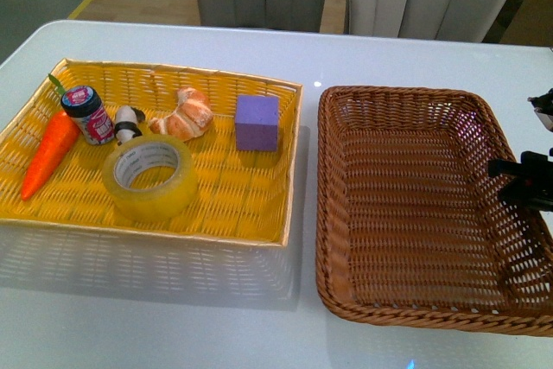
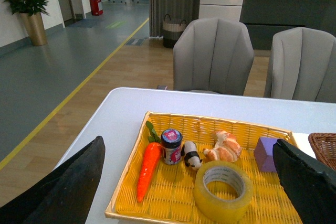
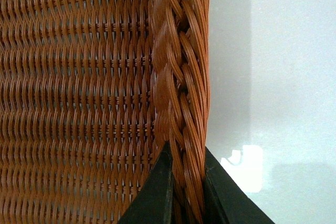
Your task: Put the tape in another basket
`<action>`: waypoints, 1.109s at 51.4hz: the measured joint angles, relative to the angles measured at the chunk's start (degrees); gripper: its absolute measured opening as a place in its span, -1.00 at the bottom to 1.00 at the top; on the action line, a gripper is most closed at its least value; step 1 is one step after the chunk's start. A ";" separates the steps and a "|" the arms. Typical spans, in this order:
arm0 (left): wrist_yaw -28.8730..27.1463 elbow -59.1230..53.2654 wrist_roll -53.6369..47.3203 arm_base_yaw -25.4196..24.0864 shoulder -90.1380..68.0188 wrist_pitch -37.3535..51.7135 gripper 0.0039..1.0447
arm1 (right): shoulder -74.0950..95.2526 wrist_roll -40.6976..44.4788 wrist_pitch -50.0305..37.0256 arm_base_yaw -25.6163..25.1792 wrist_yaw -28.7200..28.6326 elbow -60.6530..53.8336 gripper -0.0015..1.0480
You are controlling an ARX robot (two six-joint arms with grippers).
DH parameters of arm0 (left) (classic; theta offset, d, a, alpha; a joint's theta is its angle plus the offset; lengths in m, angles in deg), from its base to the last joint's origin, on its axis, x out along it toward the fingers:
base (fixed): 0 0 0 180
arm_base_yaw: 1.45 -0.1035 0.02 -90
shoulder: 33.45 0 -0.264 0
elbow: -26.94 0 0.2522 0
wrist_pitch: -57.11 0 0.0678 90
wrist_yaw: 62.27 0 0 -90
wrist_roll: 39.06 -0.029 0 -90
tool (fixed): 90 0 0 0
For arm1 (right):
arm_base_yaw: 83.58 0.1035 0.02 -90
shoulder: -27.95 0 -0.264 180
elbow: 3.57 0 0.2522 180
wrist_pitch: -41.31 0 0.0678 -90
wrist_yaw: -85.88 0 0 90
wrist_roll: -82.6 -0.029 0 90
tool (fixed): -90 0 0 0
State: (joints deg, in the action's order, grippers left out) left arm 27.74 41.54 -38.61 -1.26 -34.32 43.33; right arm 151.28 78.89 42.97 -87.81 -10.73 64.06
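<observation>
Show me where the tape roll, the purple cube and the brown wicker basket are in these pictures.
tape roll [image 1: 149, 203], front view, on its yellowish outer wall.
purple cube [image 1: 257, 134], front view, on its front face.
brown wicker basket [image 1: 322, 187], front view, on its left rim.

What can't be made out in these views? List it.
Jar label text: too small in front and left wrist views.
Basket, near right corner: cut off by the front view's edge.
Right hand: mostly beyond the front view's right edge.
Tape: outside the right wrist view, which basket weave fills.
</observation>
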 joint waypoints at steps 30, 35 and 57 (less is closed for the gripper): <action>0.00 0.00 0.00 -0.02 0.00 0.00 0.83 | -8.44 -0.02 -6.99 -1.49 1.77 -3.91 0.36; 0.00 0.00 0.00 -0.02 0.00 0.00 0.83 | -15.17 2.27 -10.40 -3.15 -1.16 -7.48 0.65; 0.00 0.00 0.00 0.00 0.00 0.00 0.83 | -35.39 4.13 -55.06 -5.01 -2.62 -33.86 -0.04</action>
State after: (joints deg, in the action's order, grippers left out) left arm 27.74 41.54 -38.61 -1.26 -34.32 43.33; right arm 115.89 83.02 -12.09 -92.82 -13.35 30.20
